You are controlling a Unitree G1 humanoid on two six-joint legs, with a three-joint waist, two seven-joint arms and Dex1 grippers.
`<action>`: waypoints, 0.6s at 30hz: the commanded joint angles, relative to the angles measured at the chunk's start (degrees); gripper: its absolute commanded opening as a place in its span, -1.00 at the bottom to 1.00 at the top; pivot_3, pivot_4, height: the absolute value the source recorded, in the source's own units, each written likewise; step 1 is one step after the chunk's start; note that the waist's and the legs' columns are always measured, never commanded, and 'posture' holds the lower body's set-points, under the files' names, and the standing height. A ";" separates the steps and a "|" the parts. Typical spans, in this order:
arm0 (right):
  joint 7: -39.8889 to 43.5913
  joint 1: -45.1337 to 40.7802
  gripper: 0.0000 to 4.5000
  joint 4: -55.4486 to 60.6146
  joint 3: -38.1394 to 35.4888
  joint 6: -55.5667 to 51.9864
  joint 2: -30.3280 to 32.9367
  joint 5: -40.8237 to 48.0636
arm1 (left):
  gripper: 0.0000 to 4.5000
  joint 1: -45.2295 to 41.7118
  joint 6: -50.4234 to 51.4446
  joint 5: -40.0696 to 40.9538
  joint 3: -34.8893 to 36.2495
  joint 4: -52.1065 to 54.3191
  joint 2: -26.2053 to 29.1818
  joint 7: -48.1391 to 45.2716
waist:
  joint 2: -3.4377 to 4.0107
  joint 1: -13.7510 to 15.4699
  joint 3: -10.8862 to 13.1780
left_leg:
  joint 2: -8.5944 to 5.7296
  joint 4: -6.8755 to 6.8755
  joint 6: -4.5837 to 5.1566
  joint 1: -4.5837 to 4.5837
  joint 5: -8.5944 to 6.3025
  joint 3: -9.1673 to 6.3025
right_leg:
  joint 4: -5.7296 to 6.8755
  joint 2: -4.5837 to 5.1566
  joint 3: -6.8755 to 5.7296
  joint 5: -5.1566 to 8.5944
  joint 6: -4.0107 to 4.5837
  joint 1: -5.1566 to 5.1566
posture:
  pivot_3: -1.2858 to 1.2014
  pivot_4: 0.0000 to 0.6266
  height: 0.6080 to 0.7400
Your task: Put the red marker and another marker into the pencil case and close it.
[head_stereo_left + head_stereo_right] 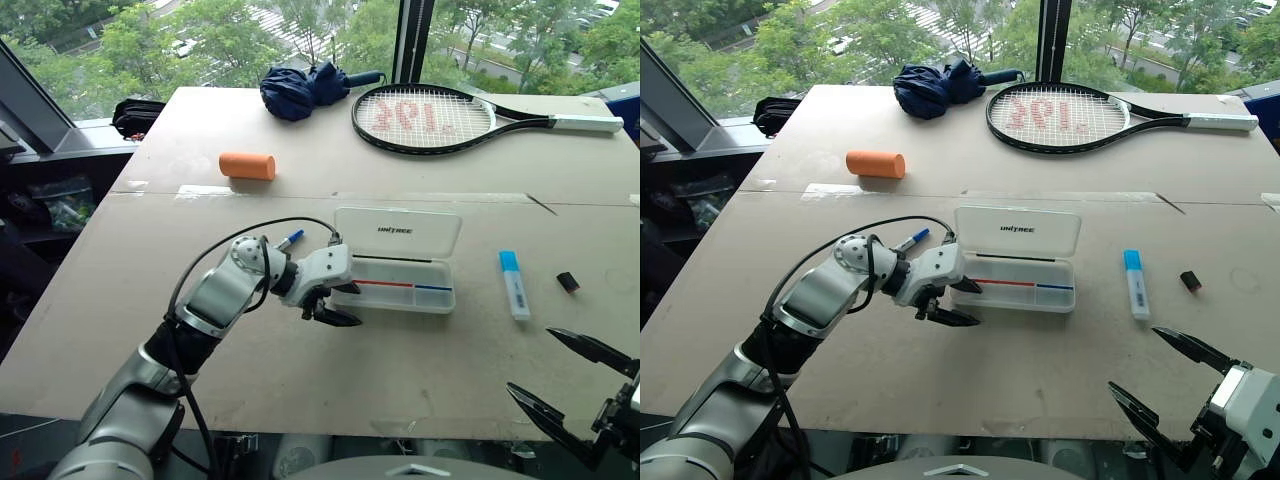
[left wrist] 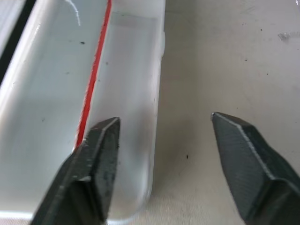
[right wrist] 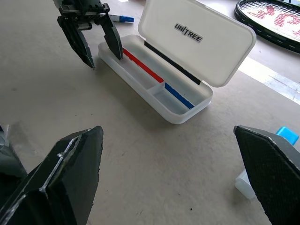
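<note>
The pencil case (image 1: 400, 290) lies open at the table's middle, its lid (image 1: 397, 232) standing up at the back and a thin red and blue stripe (image 3: 143, 65) running inside it. My left gripper (image 1: 338, 305) is open at the case's left end; one finger (image 2: 96, 164) is over the inside, the other (image 2: 253, 159) over the table, with nothing held. A blue-capped marker (image 1: 290, 239) lies behind my left wrist. A light-blue highlighter (image 1: 513, 283) lies right of the case. My right gripper (image 1: 530, 360) hangs open at the near right edge. The red marker is out of view.
A small black piece (image 1: 568, 282) lies right of the highlighter. Farther back are an orange cylinder (image 1: 247, 166), a folded navy umbrella (image 1: 300, 90) and a tennis racket (image 1: 430, 118). A black bag (image 1: 140, 115) sits off the table's far left corner.
</note>
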State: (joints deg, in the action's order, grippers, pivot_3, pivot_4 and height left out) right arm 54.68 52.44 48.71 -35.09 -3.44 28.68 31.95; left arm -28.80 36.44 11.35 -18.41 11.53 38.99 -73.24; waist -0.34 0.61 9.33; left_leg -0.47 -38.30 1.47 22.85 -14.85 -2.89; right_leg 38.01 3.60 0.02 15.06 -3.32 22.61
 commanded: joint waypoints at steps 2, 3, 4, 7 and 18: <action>-0.09 -0.59 1.00 0.46 0.18 0.51 0.56 1.13 | 0.40 7.30 4.90 7.30 13.74 6.67 2.87 5.36 | 0.06 -0.02 -0.03 | 0.04 0.03 0.00 -0.05 0.00 0.03 | -0.01 0.11 0.09 0.00 0.01 -0.01 | 0.03 -0.52 0.85; -0.08 -0.78 1.00 0.35 0.60 0.55 0.64 1.03 | 0.40 8.26 5.66 7.39 16.08 6.73 3.29 7.41 | 0.05 0.17 -0.02 | 0.03 0.03 0.00 -0.03 0.00 -0.01 | -0.01 0.11 0.11 0.00 0.01 0.00 | 0.03 -0.52 0.85; -0.14 -1.12 1.00 0.27 1.09 0.49 0.71 1.02 | 0.40 9.23 6.35 7.04 18.37 6.17 3.72 9.74 | 0.03 0.33 -0.02 | 0.03 0.01 0.00 -0.01 0.00 -0.03 | -0.01 0.11 0.11 0.00 0.01 0.00 | 0.03 -0.52 0.85; -0.10 -2.12 1.00 0.30 2.25 0.16 1.16 1.15 | 0.40 11.29 4.53 4.43 21.48 1.69 5.70 14.23 | 0.02 0.32 -0.02 | -0.01 0.00 0.00 0.01 0.00 -0.08 | -0.03 0.12 0.11 0.00 0.00 -0.03 | 0.03 -0.52 0.85; -0.25 -3.03 1.00 1.31 2.04 -0.80 2.96 2.55 | 0.22 2.40 -7.63 -5.21 11.33 -23.45 6.21 14.87 | 0.01 0.37 -0.12 | -0.16 0.01 -0.01 -0.02 0.00 -0.06 | 0.00 0.10 -0.09 -0.01 -0.01 -0.06 | 0.03 -0.52 0.85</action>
State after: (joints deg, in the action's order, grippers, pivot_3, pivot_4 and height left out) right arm 54.56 48.66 48.46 -31.65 -4.55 31.66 33.25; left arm -26.76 29.88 7.61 -5.43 -9.73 45.29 -57.90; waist -0.33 0.98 9.22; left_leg -0.62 -38.29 1.47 22.80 -14.85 -2.93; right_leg 38.02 3.70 -0.06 15.05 -3.33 22.55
